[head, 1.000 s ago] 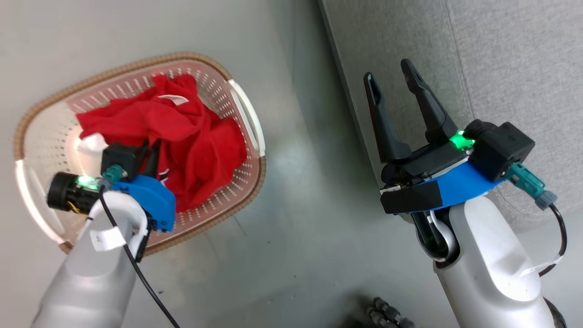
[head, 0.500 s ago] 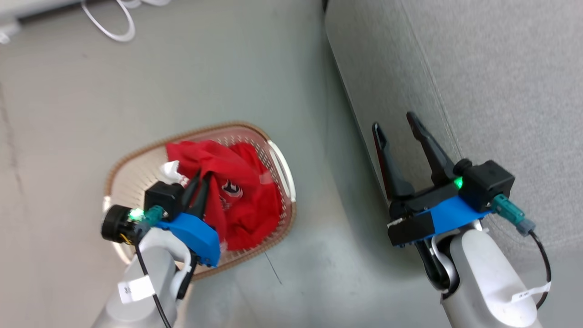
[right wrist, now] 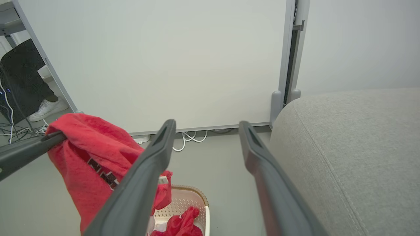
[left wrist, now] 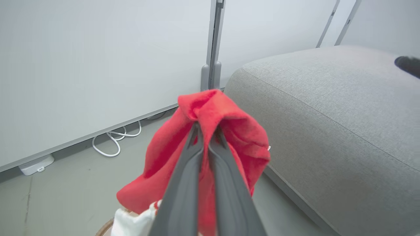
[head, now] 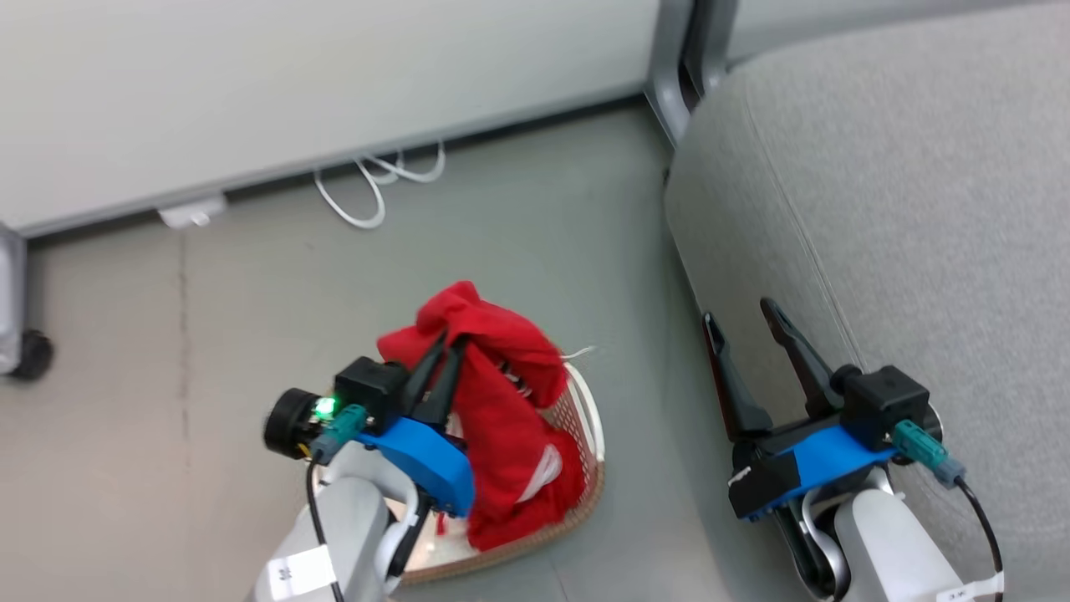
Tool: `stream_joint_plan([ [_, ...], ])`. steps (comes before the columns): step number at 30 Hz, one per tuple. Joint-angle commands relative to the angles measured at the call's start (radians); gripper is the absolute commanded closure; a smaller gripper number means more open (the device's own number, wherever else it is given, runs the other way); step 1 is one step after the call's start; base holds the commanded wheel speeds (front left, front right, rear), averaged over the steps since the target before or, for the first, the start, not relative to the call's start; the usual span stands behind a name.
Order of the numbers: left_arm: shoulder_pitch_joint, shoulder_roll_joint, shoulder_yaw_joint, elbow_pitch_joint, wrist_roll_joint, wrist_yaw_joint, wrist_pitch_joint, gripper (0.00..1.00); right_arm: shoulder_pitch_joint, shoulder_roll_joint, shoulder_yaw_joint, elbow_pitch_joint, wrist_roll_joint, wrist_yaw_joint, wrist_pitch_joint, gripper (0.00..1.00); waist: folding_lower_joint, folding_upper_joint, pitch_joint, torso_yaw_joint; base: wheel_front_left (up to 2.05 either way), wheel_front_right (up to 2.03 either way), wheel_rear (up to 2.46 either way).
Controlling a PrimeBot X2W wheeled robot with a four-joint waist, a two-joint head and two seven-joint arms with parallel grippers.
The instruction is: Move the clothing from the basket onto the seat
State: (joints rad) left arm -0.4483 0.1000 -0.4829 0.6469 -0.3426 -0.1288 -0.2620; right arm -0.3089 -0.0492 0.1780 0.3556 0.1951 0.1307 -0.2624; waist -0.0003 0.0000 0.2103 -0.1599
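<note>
- Pale white wall panels (head: 334, 84) stand behind, joined by a grey metal post (head: 669, 67).
- The floor (head: 209, 334) is smooth and grey-green.
- White cable (head: 376, 180) loops lie at the panels' foot, near a small white box (head: 192, 213).
- A black caster (head: 33, 355) sits far left.

Floor (head: 518, 217): grey, smooth; thin seam line (head: 182, 334) across left part.
White partition panel (head: 334, 75): standing on floor at far side; grey post (head: 669, 67) at its right end.
White cable (head: 376, 180): looped on floor at panel foot.
Small white box (head: 192, 213): on floor left of cable loops, at panel foot.
Black caster wheel (head: 32, 355): on floor, far left.
Right wrist view: person's dark trouser leg (right wrist: 23, 75) and white shoe (right wrist: 46, 109) beyond panel's left edge; loose cables (right wrist: 13, 131) near shoe.
</note>
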Motion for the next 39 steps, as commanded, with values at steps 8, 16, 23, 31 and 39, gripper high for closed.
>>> stream_joint_plan([
  [8,-0.057,-0.019,-0.087,-0.006,-0.055,-0.002,-0.004,1.00,0.073,-0.002,-0.015,0.019,-0.011,0.000,0.004,0.00,0.0003,0.0000,-0.137,0.076,0.00,0.00,0.00],
  [16,-0.162,-0.038,-0.184,0.017,-0.137,-0.002,0.024,1.00,0.103,-0.002,-0.011,0.012,-0.009,0.000,0.021,0.00,0.0003,0.0000,-0.191,0.102,0.00,0.00,0.00],
  [23,-0.264,-0.046,-0.261,0.025,-0.217,-0.002,0.076,1.00,0.119,-0.002,-0.004,-0.006,-0.007,0.000,0.037,0.00,0.0003,0.0000,-0.208,0.114,0.00,0.00,0.00],
  [31,-0.328,-0.049,-0.297,0.049,-0.273,-0.002,0.084,1.00,0.125,-0.002,0.014,-0.019,0.004,0.000,0.047,0.00,0.0003,0.0000,-0.211,0.111,0.00,0.00,0.00],
  [39,-0.327,-0.050,-0.328,0.063,-0.310,-0.002,0.075,1.00,0.129,-0.002,0.013,-0.026,0.008,0.000,0.049,0.00,0.0003,0.0000,-0.203,0.106,0.00,0.00,0.00],
])
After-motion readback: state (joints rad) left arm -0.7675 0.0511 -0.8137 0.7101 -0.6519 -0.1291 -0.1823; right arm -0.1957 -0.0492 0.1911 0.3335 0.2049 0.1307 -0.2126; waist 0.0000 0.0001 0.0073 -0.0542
